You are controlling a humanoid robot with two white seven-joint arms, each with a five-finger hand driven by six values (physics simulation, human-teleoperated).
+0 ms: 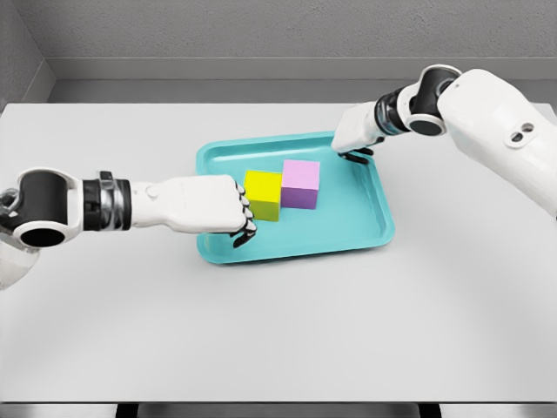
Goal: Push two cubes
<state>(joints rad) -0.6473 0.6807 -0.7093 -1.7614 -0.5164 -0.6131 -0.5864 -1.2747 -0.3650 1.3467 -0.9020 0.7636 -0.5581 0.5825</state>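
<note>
The left hand (218,209) reaches in from the left over the near-left part of a teal tray (376,228), its fingers (244,218) curled into a loose fist that grips nothing. The knuckles press against the left face of a yellow cube (263,194).

That yellow cube has a bright lime-yellow top and a slightly darker front face. It sits on the tray floor, left of centre. Its right side touches a pink cube (301,183), which has a pale pink top and a deeper purple front face and sits a little farther back, near the tray's middle. The two cubes look about the same size and both stand flat.

The right hand (355,139) hangs over the tray's far-right rim, fingers curled downward and holding nothing, apart from the pink cube.

The tray is a shallow rectangle with rounded corners and a raised lip, resting on a white table (278,331).
</note>
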